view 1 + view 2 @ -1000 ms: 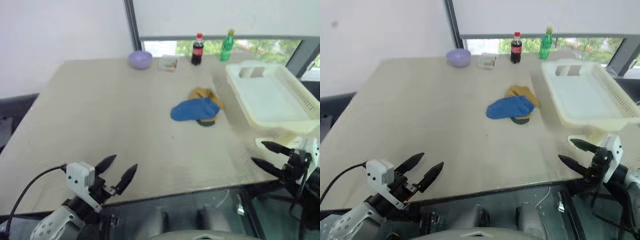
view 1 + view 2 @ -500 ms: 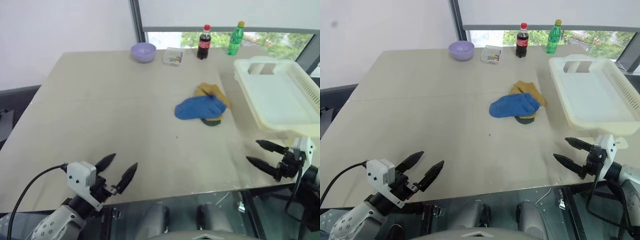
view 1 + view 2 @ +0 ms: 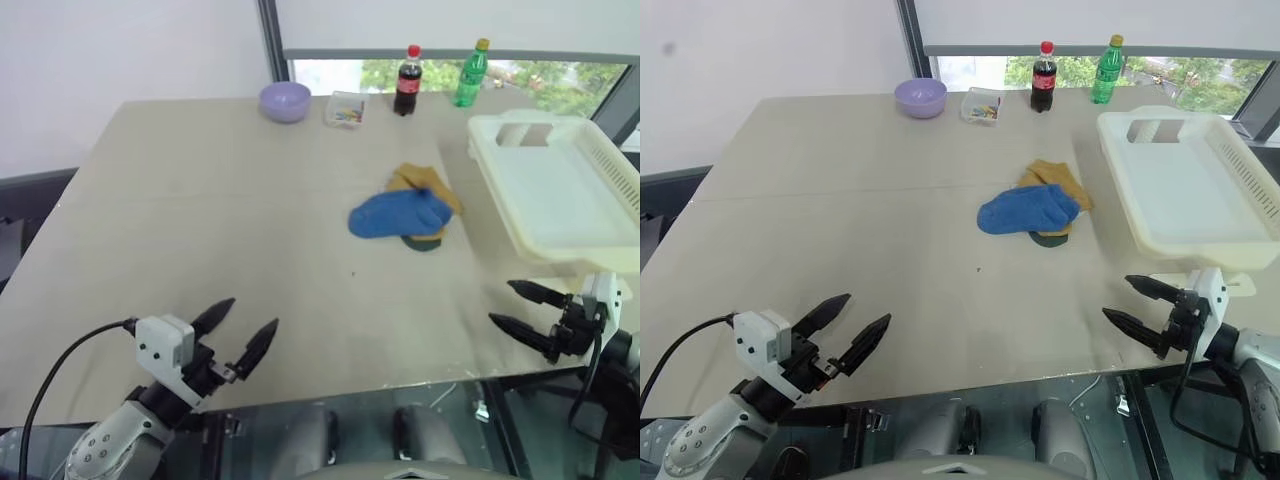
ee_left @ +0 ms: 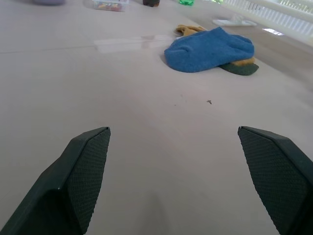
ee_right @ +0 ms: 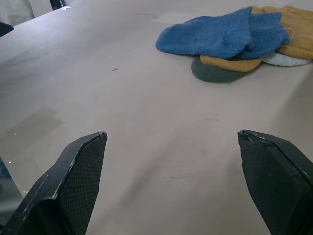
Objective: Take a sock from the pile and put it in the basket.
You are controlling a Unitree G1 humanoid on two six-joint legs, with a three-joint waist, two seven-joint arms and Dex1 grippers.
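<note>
A bright blue sock (image 3: 395,214) lies on top of the pile (image 3: 425,205) of mustard-yellow, dark green and pale socks near the middle of the table. To the right of the pile stands the cream-white basket (image 3: 610,180), with nothing inside it. My left gripper (image 3: 238,330) hovers open at the table's near left edge, far from the sock. My right gripper (image 3: 518,308) is open at the near right edge, just in front of the basket. Both wrist views look across the table at the sock (image 4: 208,50), (image 5: 222,34).
At the far edge stand a lilac bowl (image 3: 285,101), a small clear box (image 3: 345,110), a cola bottle (image 3: 407,82) and a green bottle (image 3: 470,74). The beige table (image 3: 200,220) is bare between the grippers and the pile.
The view tilted and shifted over the last second. Both grippers stay open and near the table's front edge; the socks and basket have not moved.
</note>
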